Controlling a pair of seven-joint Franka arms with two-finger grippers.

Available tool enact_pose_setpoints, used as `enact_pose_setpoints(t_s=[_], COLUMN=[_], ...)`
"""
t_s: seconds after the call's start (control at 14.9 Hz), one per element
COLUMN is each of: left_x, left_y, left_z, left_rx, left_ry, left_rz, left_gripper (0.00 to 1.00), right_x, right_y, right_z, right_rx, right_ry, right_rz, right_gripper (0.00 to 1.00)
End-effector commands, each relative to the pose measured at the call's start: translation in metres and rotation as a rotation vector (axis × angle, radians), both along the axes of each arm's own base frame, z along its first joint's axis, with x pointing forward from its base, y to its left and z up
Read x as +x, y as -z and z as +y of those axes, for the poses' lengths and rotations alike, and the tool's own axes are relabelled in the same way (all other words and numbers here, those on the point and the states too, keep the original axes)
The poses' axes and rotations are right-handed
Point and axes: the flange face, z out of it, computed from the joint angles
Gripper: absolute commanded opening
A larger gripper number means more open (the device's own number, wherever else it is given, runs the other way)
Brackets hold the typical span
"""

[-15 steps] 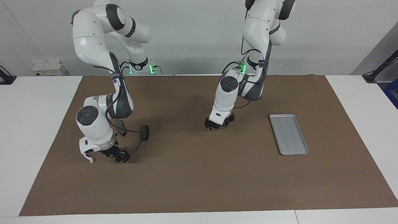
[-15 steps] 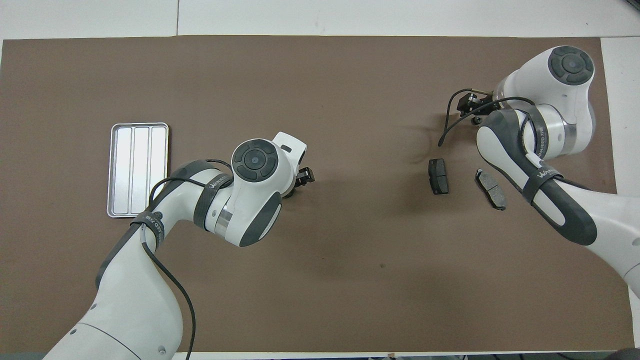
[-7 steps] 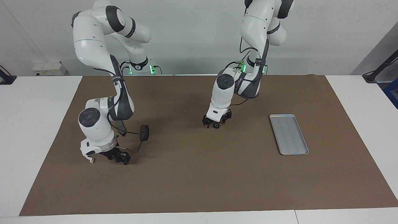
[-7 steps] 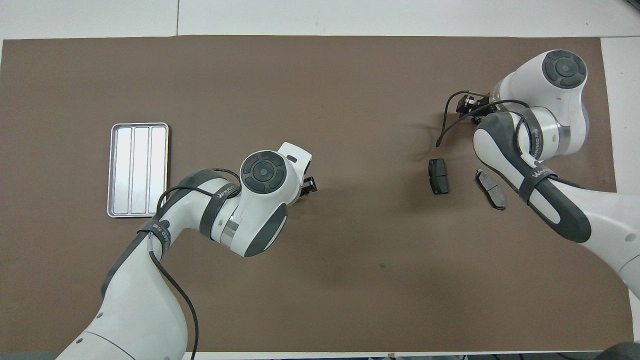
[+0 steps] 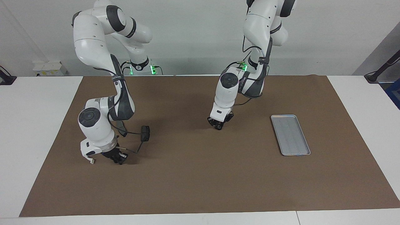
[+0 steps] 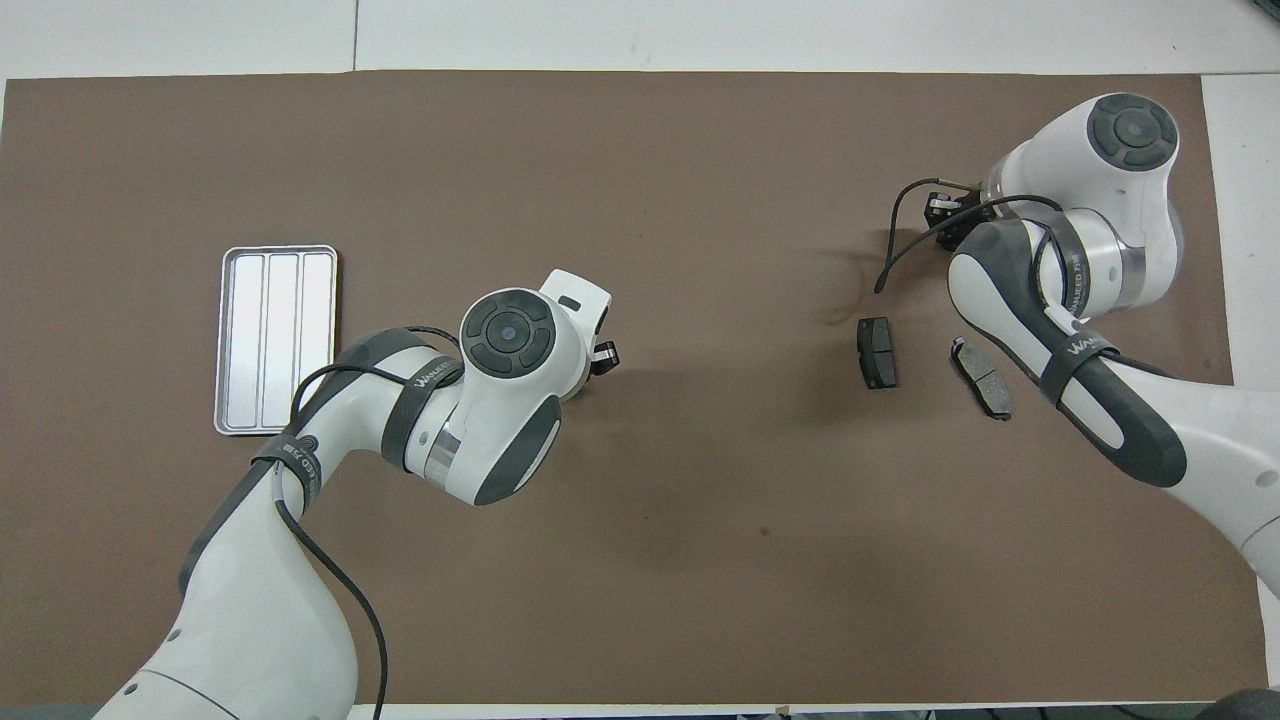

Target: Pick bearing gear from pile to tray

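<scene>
hanging low over the middle of the brown mat (image 5: 187,181), the left pincer (image 5: 219,124) points its tips down at the cloth. something small and dark sits right at those tips in the facing view, but whether that is the bearing gear or part of the pincer cannot be told from here; the pincer is partly closed, holding something. from above, the left arm's own wrist covers most of the left pincer (image 6: 600,355).

out from it, toward the left arm's end of the desk (image 5: 47,109), lies the tray (image 5: 290,134), well apart from the pincer. its long axis runs from nearer the robots to farther from them, so a sideways carry would meet its long edge first. no part shows on the ridged floor of the tray (image 6: 277,340).

the left arm is plainly the nearer of the 2 to the tray. the right pincer (image 5: 118,157) is down close to the mat at the right arm's end, and its state cannot be told. what shows of the pile (image 6: 982,377) lies there: 2 dark pad-shaped pieces (image 6: 877,352) flat on the mat, side by side. no bearing gear can be picked out among them.

my judgement: if the dark bit is the gear, the coming move is a sideways carry to the tray.
</scene>
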Motion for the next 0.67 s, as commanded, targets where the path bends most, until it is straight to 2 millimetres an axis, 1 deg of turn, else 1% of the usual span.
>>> enact_pose_setpoints(t_s=[0.0,0.07,0.13,0.2,0.27,0.34,0.4,0.47,0.54,0.6], left_x=[0.035,0.043,0.054,0.065,0.070,0.075,0.074,0.067,0.054,0.038], left_y=[-0.049,-0.071,-0.092,-0.106,-0.112,-0.112,-0.107,-0.100,-0.089,-0.077], left_z=[0.048,0.073,0.109,0.153,0.194,0.243,0.290,0.330,0.366,0.388], left_rx=[0.041,0.045,0.044,0.046,0.053,0.056,0.052,0.045,0.035,0.029], left_ry=[0.061,0.092,0.101,0.117,0.159,0.210,0.265,0.316,0.348,0.372], left_rz=[-0.008,-0.002,-0.006,-0.005,0.016,0.048,0.076,0.095,0.113,0.112], left_gripper=[0.00,0.00,0.00,0.00,0.00,0.00,0.00,0.00,0.00,0.00], right_x=[0.003,0.000,-0.002,-0.008,-0.014,-0.022,-0.029,-0.038,-0.049,-0.058], right_y=[-0.040,-0.057,-0.077,-0.096,-0.114,-0.129,-0.143,-0.150,-0.150,-0.150], right_z=[0.012,0.030,0.041,0.059,0.083,0.109,0.139,0.177,0.215,0.246], right_rx=[-0.032,-0.041,-0.044,-0.046,-0.029,0.000,0.011,0.006,0.006,0.007], right_ry=[-0.034,-0.056,-0.061,-0.067,-0.072,-0.033,0.030,0.079,0.129,0.191], right_rz=[0.064,0.083,0.093,0.103,0.116,0.127,0.122,0.115,0.108,0.092], right_gripper=[0.00,0.00,0.00,0.00,0.00,0.00,0.00,0.00,0.00,0.00])
